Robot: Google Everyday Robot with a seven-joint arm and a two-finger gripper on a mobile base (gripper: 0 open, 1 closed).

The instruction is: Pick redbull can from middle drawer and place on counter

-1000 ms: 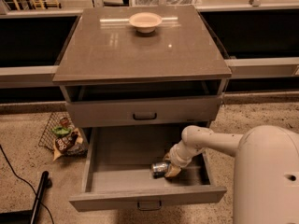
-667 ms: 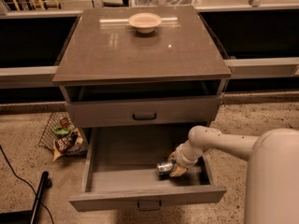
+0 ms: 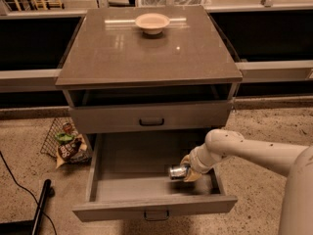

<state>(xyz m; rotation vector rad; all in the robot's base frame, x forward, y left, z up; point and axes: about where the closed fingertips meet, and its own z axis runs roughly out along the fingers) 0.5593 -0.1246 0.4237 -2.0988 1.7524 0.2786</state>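
Lift is looking next: we are seeing the gripper [image 3: 186,172] low at the right of the middle drawer [image 3: 122,160], jaws clamped on the redbull can [image 3: 177,171], which is lying sideways, pointing left, with the counter [image 3: 146,53] well above.

The end effector [image 3: 186,172] is inside the open drawer [image 3: 128,161] at its right side, gripping the can [image 3: 177,171]. Above the drawer, a bowl [image 3: 152,22] sits on the tabletop [image 3: 146,58], toward the back.

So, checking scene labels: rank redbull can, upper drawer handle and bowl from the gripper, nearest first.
The gripper: inside the open middle drawer, right side.
1. redbull can, at it.
2. upper drawer handle, above-left.
3. bowl, back of the counter.
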